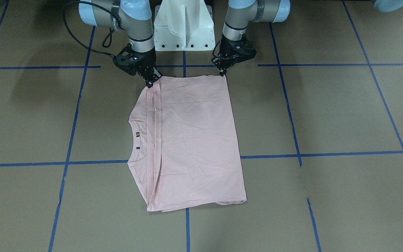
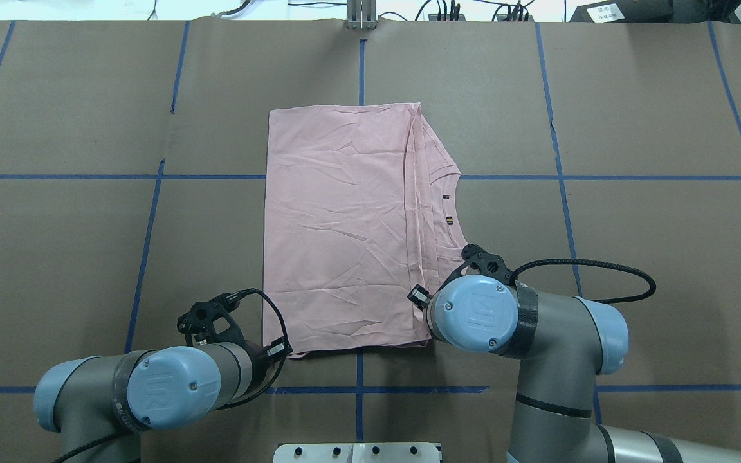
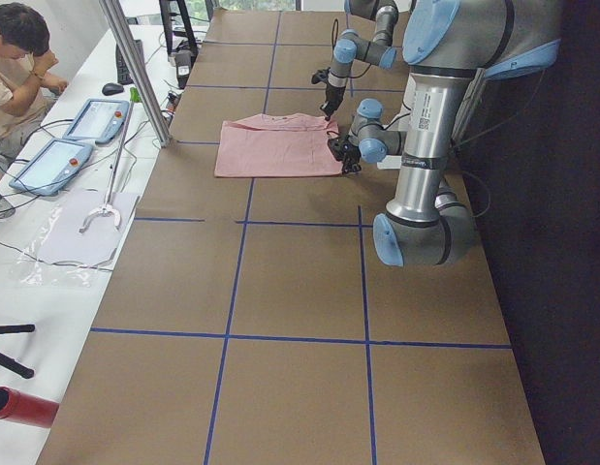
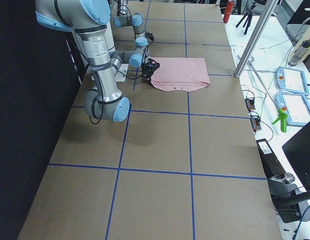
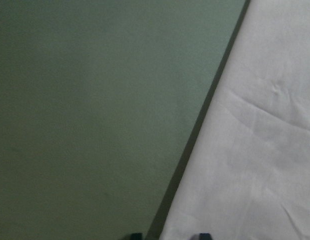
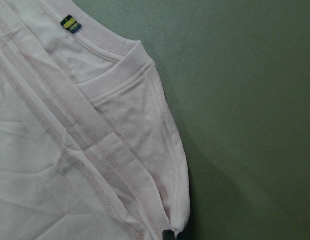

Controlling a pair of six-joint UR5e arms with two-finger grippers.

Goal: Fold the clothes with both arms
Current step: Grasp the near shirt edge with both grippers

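The black two-finger left gripper (image 1: pixel 223 72) hung with its fingertips (image 5: pixel 204 236) a little apart, straddling the near edge of the pale pink, folded cloth T-shirt (image 1: pixel 194 140). The black right gripper (image 1: pixel 150 82) met the collar-side near corner; its grip could not be told. The T-shirt lay flat mid-table on brown paper (image 1: pixel 327 112), before the white pedestal (image 1: pixel 183 28).

Silver-grey tubular left arm (image 2: pixel 97 386) and right arm (image 2: pixel 557 328), light blue joint caps (image 2: pixel 473 313), black cables (image 2: pixel 592 260), white pedestal (image 1: pixel 184 24).
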